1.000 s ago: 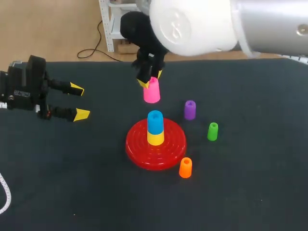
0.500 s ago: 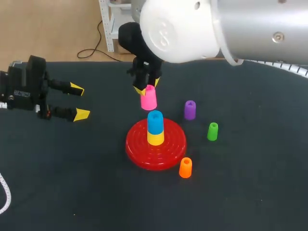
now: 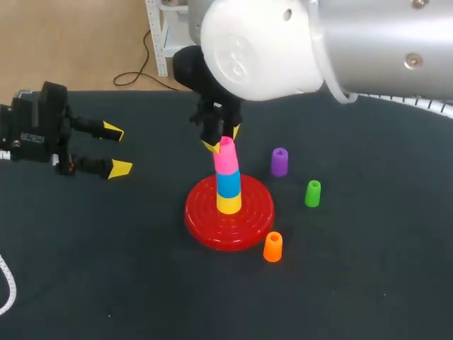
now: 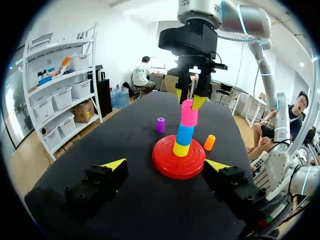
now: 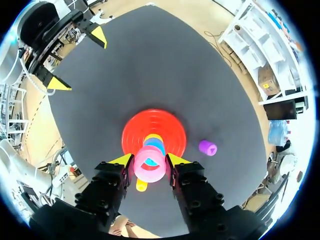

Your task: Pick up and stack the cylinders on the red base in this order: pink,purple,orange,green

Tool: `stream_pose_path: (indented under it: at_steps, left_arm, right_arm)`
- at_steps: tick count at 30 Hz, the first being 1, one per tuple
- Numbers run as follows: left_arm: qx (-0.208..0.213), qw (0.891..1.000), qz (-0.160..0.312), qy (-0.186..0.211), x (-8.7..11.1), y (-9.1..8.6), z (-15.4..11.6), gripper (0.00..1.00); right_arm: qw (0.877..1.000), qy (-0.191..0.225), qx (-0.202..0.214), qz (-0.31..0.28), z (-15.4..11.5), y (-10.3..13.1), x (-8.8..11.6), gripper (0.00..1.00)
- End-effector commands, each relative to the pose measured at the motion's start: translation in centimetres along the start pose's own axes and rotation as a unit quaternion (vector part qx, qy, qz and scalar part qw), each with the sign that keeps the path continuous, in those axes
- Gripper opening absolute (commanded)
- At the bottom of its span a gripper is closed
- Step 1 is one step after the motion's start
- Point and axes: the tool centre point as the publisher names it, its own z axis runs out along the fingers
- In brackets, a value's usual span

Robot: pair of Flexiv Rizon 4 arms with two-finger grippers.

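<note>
Head view, with both wrist views. The bench (image 3: 106,283) had a dark, matte, unpatterned surface. The red base (image 3: 202,216) stood near its middle and carried a yellow cylinder (image 3: 228,204) with a blue cylinder (image 3: 228,183) on top. The pink cylinder (image 3: 226,157) sat on the blue one, at the top of the column. The right claw (image 3: 223,140), reaching down from 12 o'clock, was closed on its upper end, with one yellow tip at each side. Three cylinders stood loose on the surface: the purple cylinder (image 3: 279,161) at 2 o'clock of the base, the green cylinder (image 3: 313,193) at 3 o'clock, and the orange cylinder (image 3: 272,246) at 5 o'clock, just beside the rim. The left claw (image 3: 117,150) hung at 10 o'clock, well apart, its fingers spread wide and holding nothing.
</note>
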Motion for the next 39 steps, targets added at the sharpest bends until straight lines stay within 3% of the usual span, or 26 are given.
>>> stream_pose_path:
  at_steps: [1,26,39]
  left_arm:
    - [-0.001,1.0,0.001,-0.002,0.1,0.0,0.0,1.0]
    - [-0.001,1.0,0.001,-0.002,0.1,0.0,0.0,1.0]
    - [-0.001,1.0,0.001,-0.002,0.1,0.0,0.0,1.0]
  right_arm:
    - [1.0,-0.006,0.003,0.001,0.4,0.3,0.7,0.0]
    - [1.0,-0.016,0.008,0.018,1.4,-0.1,1.0,0.0]
    - [1.0,0.005,0.019,0.014,3.1,0.4,1.1,0.0]
